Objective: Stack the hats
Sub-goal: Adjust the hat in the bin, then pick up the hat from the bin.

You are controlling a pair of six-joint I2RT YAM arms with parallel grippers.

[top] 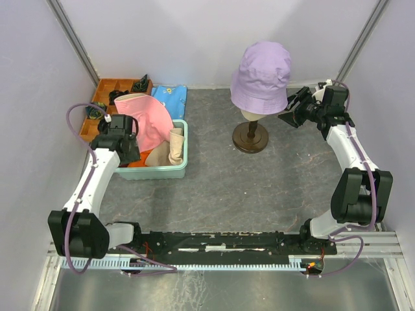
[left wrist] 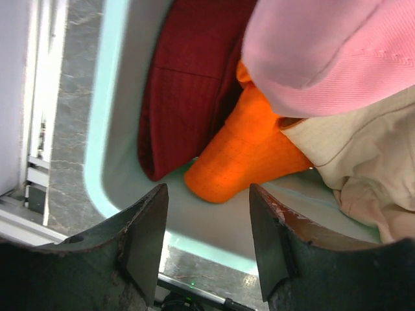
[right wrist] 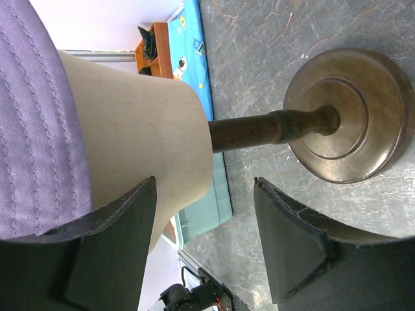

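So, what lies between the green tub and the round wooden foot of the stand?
Nothing. In the top view, only bare grey table separates the tub from the stand's foot.

We see two slim arms of one build. The left arm (top: 97,178) and the right arm (top: 347,149) each have smooth white links between bulky black joint housings (top: 78,234). Lavender cables (top: 67,123) run along both. Both bases are bolted to a long black rail (top: 214,241), which is edged by a white toothed strip (top: 214,264). The left claw (left wrist: 206,214) has two broad, dark, wedge-shaped fingers (left wrist: 146,240). Their surface is matt and their inner edges are scuffed, with reddish-brown flecks. The right claw (right wrist: 204,188) has matching black fingers (right wrist: 117,253), dusty and faintly scratched, with pale wear along the edges.
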